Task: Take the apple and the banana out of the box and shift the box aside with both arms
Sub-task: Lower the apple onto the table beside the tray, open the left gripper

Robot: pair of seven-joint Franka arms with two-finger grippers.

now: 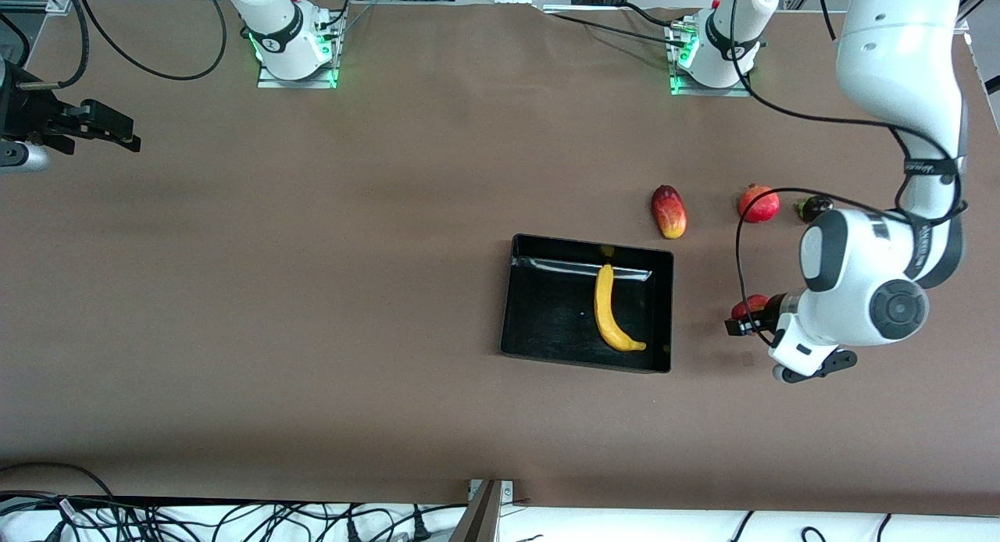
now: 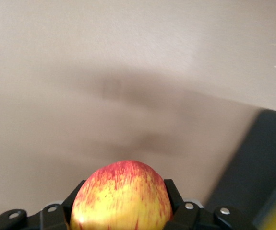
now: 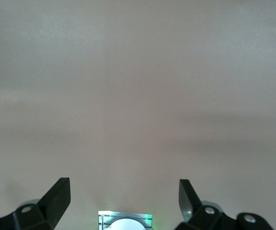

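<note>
My left gripper [image 1: 740, 321] is shut on the red apple with yellow streaks [image 1: 751, 304], which it holds above the bare table just beside the box, toward the left arm's end. In the left wrist view the apple [image 2: 123, 196] fills the gap between the black fingers [image 2: 172, 190], and a corner of the box [image 2: 253, 172] shows. The glossy black box [image 1: 539, 315] sits mid-table with the yellow banana [image 1: 609, 309] lying in it. My right gripper [image 1: 125, 133] waits open and empty at the right arm's end of the table [image 3: 123, 186].
An oblong red-yellow mango [image 1: 669, 212], a red pomegranate [image 1: 759, 204] and a small dark fruit [image 1: 814, 208] lie farther from the front camera than the box, near the left arm. The right arm's base [image 3: 125, 221] shows between its fingers. Cables run along the table's near edge.
</note>
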